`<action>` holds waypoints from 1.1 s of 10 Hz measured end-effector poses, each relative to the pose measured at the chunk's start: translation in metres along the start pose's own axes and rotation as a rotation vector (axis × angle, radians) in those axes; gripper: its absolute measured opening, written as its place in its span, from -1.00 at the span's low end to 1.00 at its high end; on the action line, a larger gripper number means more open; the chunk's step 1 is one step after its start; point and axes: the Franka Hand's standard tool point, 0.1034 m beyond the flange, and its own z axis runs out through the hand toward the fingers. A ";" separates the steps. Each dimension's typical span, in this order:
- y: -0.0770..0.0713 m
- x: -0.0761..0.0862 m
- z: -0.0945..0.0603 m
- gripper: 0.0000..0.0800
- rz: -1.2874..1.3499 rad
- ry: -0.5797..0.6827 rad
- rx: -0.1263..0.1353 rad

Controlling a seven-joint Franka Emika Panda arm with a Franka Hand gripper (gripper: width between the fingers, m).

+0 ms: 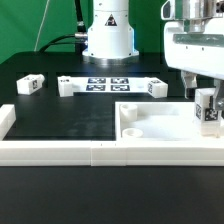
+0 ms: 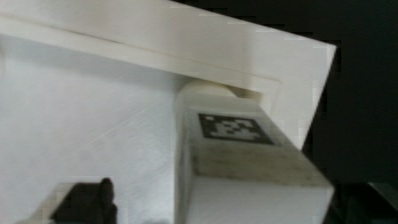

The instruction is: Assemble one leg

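Note:
My gripper [image 1: 205, 98] is opening around a leg [image 1: 206, 110], a small white block with a black-and-white tag. The leg stands upright in the near right corner of the big flat white slab [image 1: 150, 128]. In the wrist view the leg [image 2: 240, 150] sits between my fingers, with both dark fingertips [image 2: 86, 200] showing. Its far end is at the slab's [image 2: 89, 100] corner recess. The leg touches the slab.
The marker board [image 1: 108, 84] lies at the back middle, with a tagged white block at each end [image 1: 67, 87] [image 1: 153, 87]. Another leg [image 1: 30, 84] lies on its side at the back on the exterior view's left. A white rail [image 1: 50, 151] runs along the front.

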 end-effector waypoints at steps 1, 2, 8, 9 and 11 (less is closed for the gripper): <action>-0.001 0.000 -0.001 0.58 -0.160 0.002 -0.009; -0.003 -0.003 -0.002 0.61 -0.309 -0.001 -0.018; -0.006 0.000 0.001 0.62 -0.936 0.008 -0.041; -0.007 -0.002 0.001 0.62 -1.030 0.011 -0.045; -0.008 -0.002 -0.001 0.54 -1.095 0.011 -0.044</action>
